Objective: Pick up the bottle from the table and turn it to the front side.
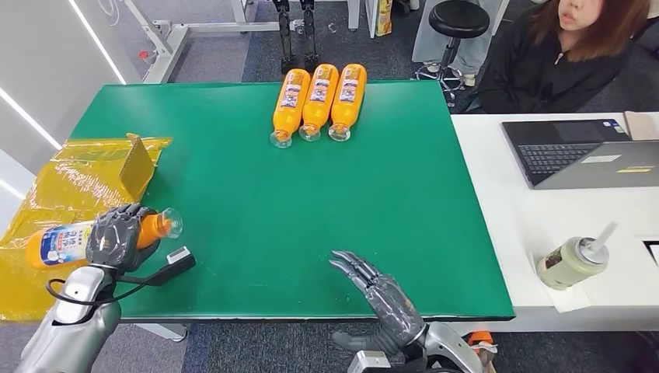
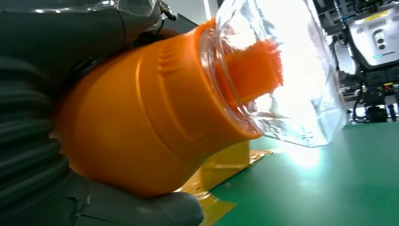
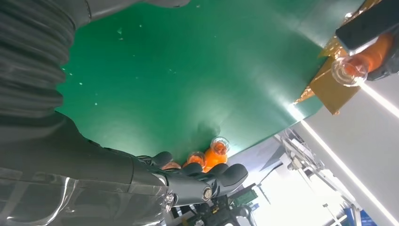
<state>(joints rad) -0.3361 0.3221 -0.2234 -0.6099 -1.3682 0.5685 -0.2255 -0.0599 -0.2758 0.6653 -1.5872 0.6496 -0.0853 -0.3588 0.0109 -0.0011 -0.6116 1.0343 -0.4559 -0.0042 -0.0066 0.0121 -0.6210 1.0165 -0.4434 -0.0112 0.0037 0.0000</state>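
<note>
I've got the left hand (image 1: 118, 236) clamped round the orange bottle (image 1: 74, 239) over the yellow bag (image 1: 58, 186) at the green table (image 1: 256, 202) edge – pickup looks done, turning to front left – right hand (image 1: 381, 291) spread, holding nothing.

No text can be read; the labels on the held bottle (image 1: 66, 242) and three bottles (image 1: 319, 101) are blurred.

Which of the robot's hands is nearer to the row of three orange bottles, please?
Right. The right hand hovers open at the table's near edge below the three orange bottles; the left hand grips another bottle far left.
</note>
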